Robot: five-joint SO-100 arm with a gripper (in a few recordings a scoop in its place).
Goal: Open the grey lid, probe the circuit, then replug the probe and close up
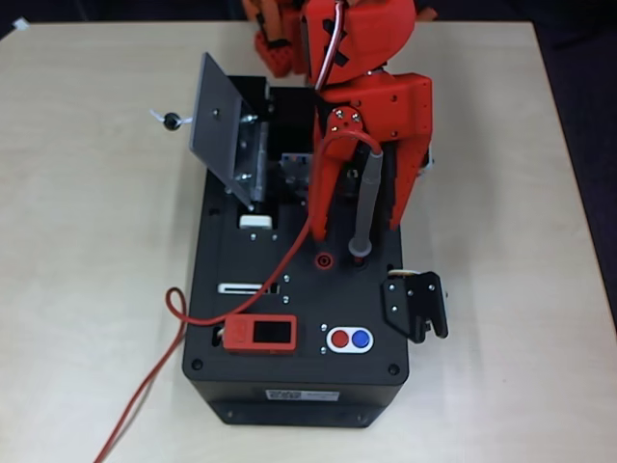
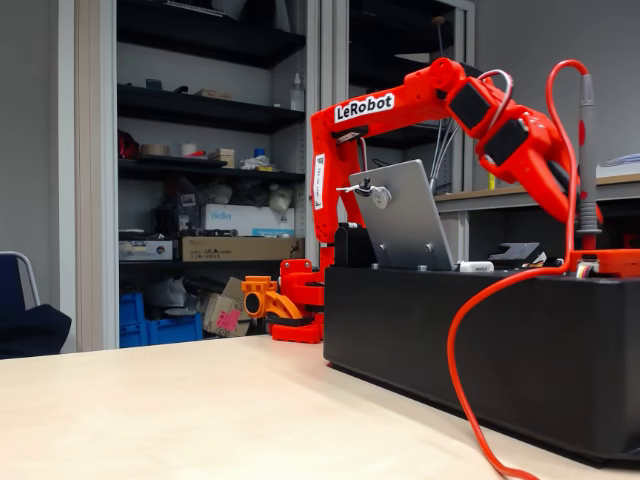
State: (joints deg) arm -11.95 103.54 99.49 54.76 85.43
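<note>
Shelves (image 2: 205, 110) crowded with boxes and clutter fill the room behind a pale wooden table (image 1: 87, 289), where a black box (image 1: 299, 318) sits with its long side running away from the overhead camera. On the box's top, near the front edge in the overhead view, lie a red display module (image 1: 260, 334), a pair of round buttons, one red and one blue (image 1: 349, 339), and a black bracket (image 1: 416, 305) hanging off the right side. A red socket (image 1: 326, 258) sits just left of the spot where the probe's tip lands.

At the far left of the box the lid (image 1: 224, 125) stands swung up on its hinge, tilted, its small knob (image 1: 172, 121) pointing outward to the left. Beside the lid lies the open recess; the circuit (image 1: 294, 169) inside shows as a sliver of grey metal between the lid and the arm, mostly hidden.

The pincer (image 1: 366, 217) points down over the box with its red fingers either side of the probe (image 1: 366, 198), opening around it. The probe stands upright, its lower tip touching the box top at a dark port. Its red cable (image 1: 174, 309) loops from the top end, down across the box, over the left edge and onto the table.
</note>
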